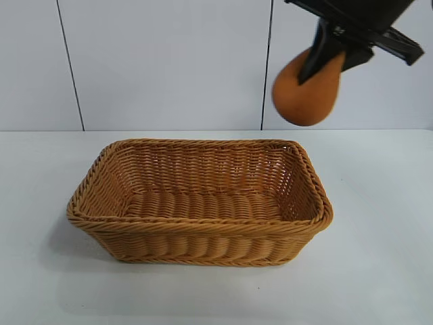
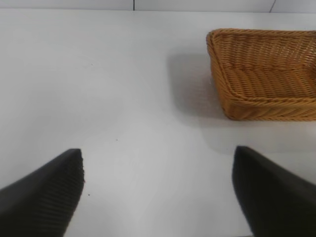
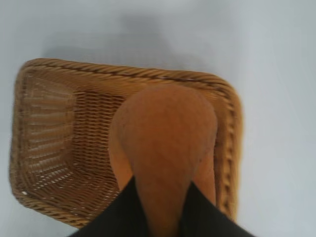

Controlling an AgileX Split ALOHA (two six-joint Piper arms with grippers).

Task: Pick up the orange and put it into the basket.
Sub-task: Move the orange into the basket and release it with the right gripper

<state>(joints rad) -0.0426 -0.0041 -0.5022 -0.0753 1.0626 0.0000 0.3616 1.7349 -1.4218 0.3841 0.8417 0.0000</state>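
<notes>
Your left gripper (image 2: 158, 192) parked high over the bare table (image 2: 123, 98), jaws spread wide and holding nothing, basket (image 1: 203, 237) at centre of your table, your right gripper (image 1: 331, 57) clamped on the orange (image 1: 308, 91), high above the basket's right end

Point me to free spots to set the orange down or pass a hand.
The basket is empty inside. The white table is bare on every side of it, widest on the left, where the open left gripper sits. The only crowded spot is above the basket's far right corner: the right gripper holds the orange there.
</notes>
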